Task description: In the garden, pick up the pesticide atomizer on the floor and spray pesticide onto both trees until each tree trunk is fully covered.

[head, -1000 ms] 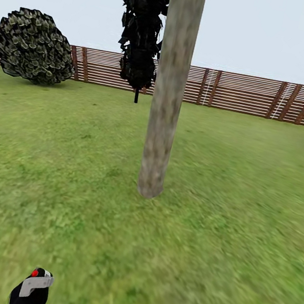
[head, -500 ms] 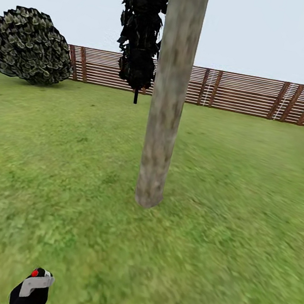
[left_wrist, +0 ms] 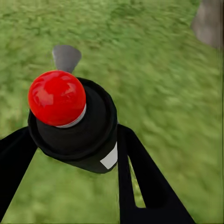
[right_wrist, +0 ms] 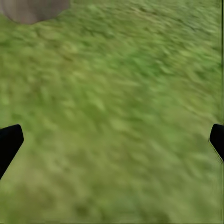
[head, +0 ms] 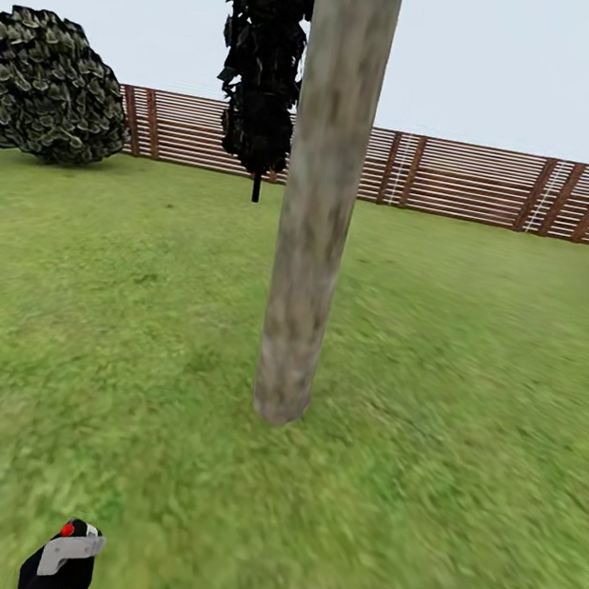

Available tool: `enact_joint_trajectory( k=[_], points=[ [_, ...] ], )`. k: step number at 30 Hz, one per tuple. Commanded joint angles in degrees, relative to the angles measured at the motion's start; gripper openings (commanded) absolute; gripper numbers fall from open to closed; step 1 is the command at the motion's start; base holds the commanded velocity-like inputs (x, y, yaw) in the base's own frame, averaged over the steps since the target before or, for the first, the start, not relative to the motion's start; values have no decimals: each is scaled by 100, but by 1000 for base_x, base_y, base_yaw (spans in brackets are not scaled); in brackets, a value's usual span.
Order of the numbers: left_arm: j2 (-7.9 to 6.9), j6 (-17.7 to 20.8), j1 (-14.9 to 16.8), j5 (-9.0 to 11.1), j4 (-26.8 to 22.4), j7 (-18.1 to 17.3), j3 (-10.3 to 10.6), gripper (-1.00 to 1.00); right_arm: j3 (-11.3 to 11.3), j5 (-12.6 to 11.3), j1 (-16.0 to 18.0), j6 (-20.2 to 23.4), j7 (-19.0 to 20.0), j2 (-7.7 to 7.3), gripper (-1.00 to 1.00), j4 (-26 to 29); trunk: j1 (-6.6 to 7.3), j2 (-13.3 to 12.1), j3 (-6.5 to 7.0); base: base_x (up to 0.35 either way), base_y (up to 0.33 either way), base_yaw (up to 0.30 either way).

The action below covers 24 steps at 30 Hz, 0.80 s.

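Head view: the tree trunk (head: 310, 239) stands just ahead on the lawn (head: 463, 382), probably so spray can reach it.

Left wrist view: the left gripper (left_wrist: 79, 154) has its fingers closed around the pesticide atomizer (left_wrist: 70, 121), red knob up.

Right wrist view: the right gripper (right_wrist: 112, 140) has its fingers wide apart, holding nothing.

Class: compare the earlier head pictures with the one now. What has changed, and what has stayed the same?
The camera has rolled nearer: the tree trunk looms larger, its base lower in the picture, and the bush has slid left. The left hand stays clamped on the atomizer; the right hand stays open over the lawn.
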<state>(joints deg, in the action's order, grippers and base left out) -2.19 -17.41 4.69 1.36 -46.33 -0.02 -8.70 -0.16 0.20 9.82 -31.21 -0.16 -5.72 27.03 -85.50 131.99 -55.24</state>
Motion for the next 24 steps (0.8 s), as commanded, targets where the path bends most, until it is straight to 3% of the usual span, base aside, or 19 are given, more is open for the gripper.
enact_joint_trajectory(
  k=[1, 18, 24],
  points=[
    [-1, -17, 3, 14, 1, 4, 0, -100, -1, 2, 3, -17, -2, 0, 100, -5, -2, 2, -3, 338, 0, -157],
    [-2, -17, 5, 20, 1, 11, -7, -100, 6, 15, 3, -17, 17, 0, 100, -40, -2, 2, -2, 333, -54, -10],
    [-7, -9, 31, -34, -63, -15, 14, -100, -18, 11, 7, -17, -5, -19, 100, 11, -2, 2, -2, 80, -24, 0]
  ],
)
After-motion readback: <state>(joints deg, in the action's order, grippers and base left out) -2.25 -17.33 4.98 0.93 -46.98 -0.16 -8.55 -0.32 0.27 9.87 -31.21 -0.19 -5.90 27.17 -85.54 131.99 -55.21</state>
